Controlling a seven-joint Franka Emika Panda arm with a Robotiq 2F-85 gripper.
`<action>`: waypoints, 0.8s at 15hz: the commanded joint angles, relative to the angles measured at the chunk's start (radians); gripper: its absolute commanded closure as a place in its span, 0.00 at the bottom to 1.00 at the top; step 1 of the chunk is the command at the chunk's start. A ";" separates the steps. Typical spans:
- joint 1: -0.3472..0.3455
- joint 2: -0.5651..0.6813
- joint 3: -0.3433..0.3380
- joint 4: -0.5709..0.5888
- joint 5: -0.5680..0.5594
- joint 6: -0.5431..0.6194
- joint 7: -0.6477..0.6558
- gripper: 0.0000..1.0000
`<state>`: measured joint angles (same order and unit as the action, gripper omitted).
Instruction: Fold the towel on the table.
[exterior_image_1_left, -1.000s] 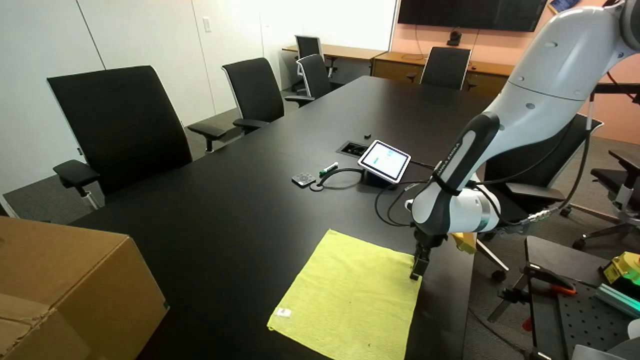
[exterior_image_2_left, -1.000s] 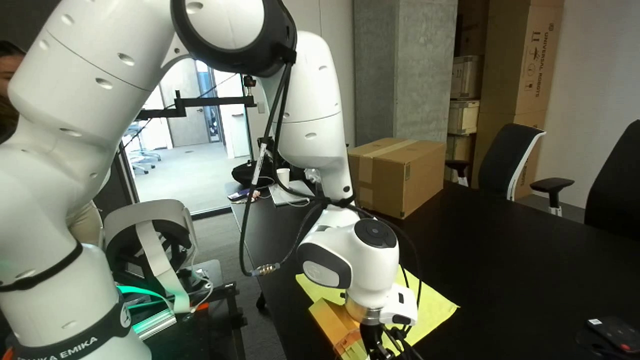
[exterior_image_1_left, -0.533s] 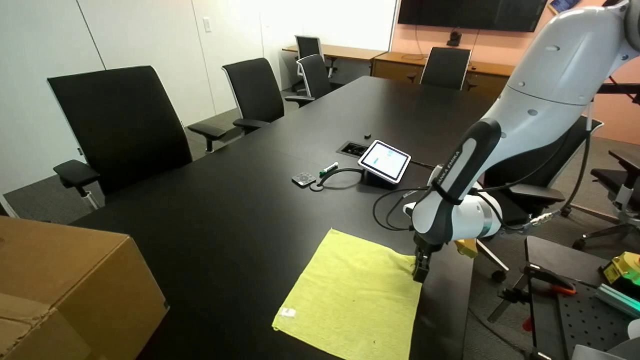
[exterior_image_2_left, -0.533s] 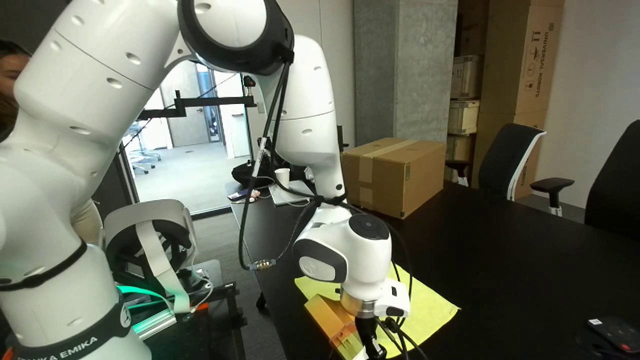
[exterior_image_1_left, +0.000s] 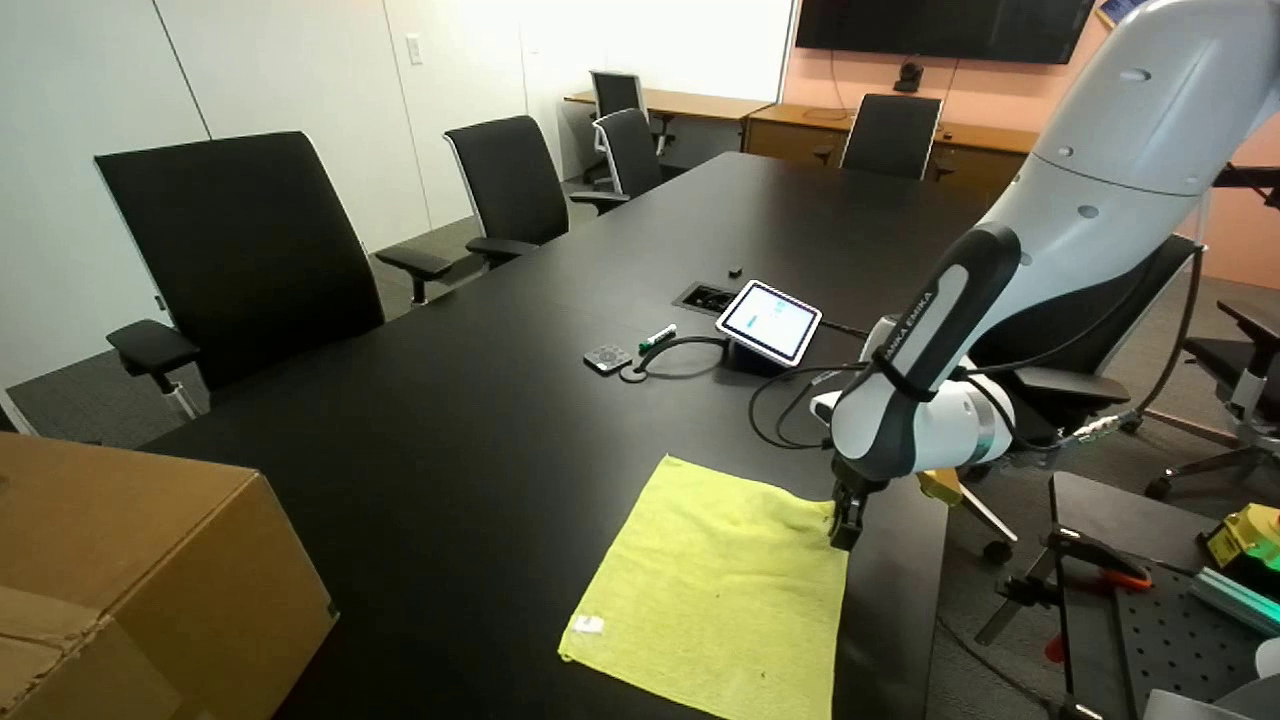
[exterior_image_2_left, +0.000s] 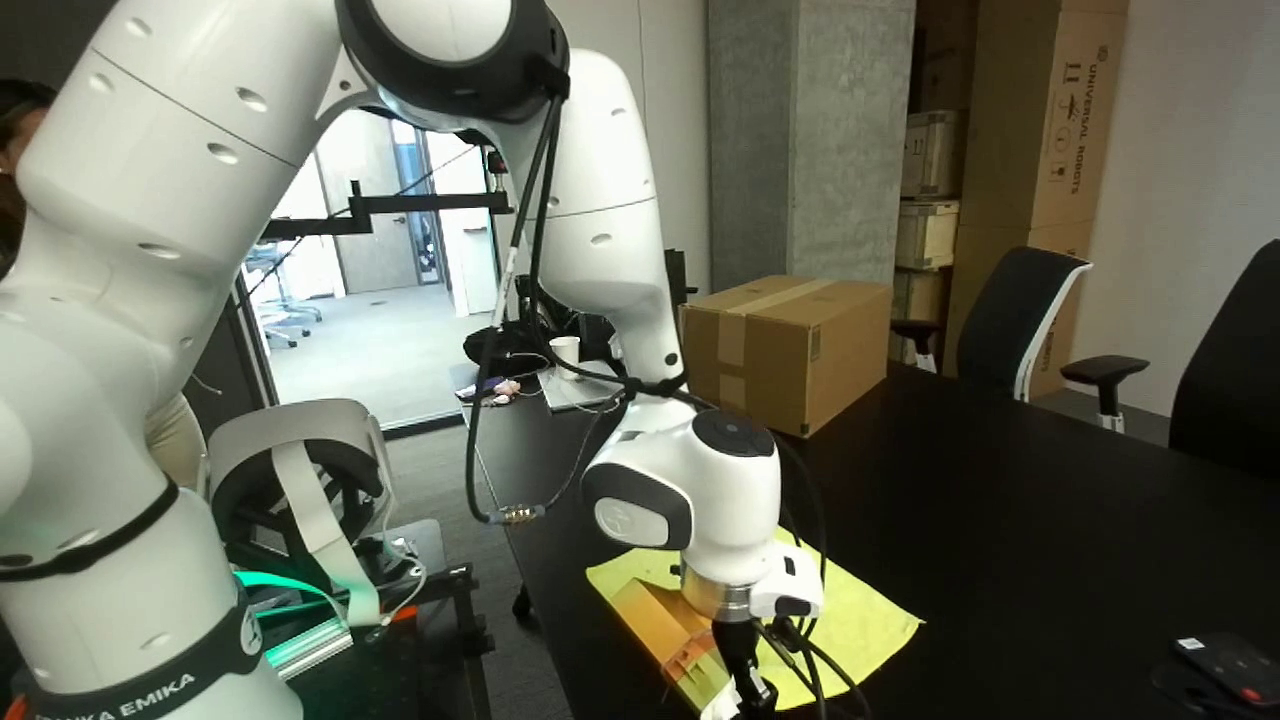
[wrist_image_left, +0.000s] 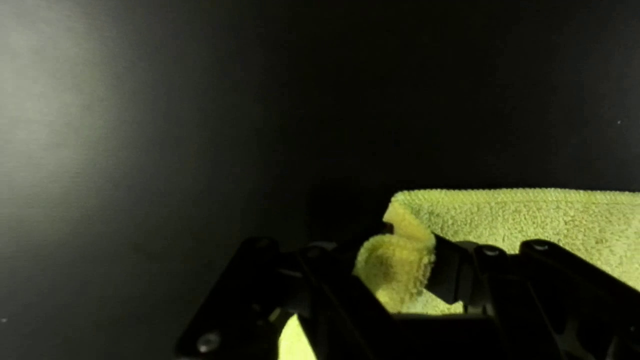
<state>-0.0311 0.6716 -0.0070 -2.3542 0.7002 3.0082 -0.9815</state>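
Note:
The lime-yellow towel (exterior_image_1_left: 710, 590) lies mostly flat on the black table (exterior_image_1_left: 450, 500), with a small white tag at one corner. My gripper (exterior_image_1_left: 846, 528) points down at the towel's corner nearest the arm. In the wrist view the jaws are closed around a bunched fold of that corner, and the gripper (wrist_image_left: 397, 262) has the pinched cloth bulging up between its fingers. The towel's hemmed edge (wrist_image_left: 515, 200) runs off to the right there. Part of the towel (exterior_image_2_left: 865, 615) is hidden behind the wrist in an exterior view.
A brown cardboard box (exterior_image_1_left: 150, 590) stands on the table beyond the towel. A tablet (exterior_image_1_left: 770, 322) on a stand, a marker (exterior_image_1_left: 657, 337), a small grey square device (exterior_image_1_left: 607, 359) and cables lie farther along. Black chairs (exterior_image_1_left: 245, 250) ring the table.
The jaws have closed on the towel's corner. Gripper and towel have since shifted a little toward the table's near side, rightward in an exterior view, with the tagged corner dragged along.

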 joint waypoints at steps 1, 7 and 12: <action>0.049 -0.074 -0.053 -0.008 -0.012 -0.012 0.039 0.94; 0.136 -0.068 -0.129 0.131 -0.016 -0.065 0.165 0.97; 0.219 -0.025 -0.158 0.272 -0.029 -0.088 0.287 0.97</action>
<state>0.1288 0.6088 -0.1266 -2.1692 0.6966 2.9340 -0.7774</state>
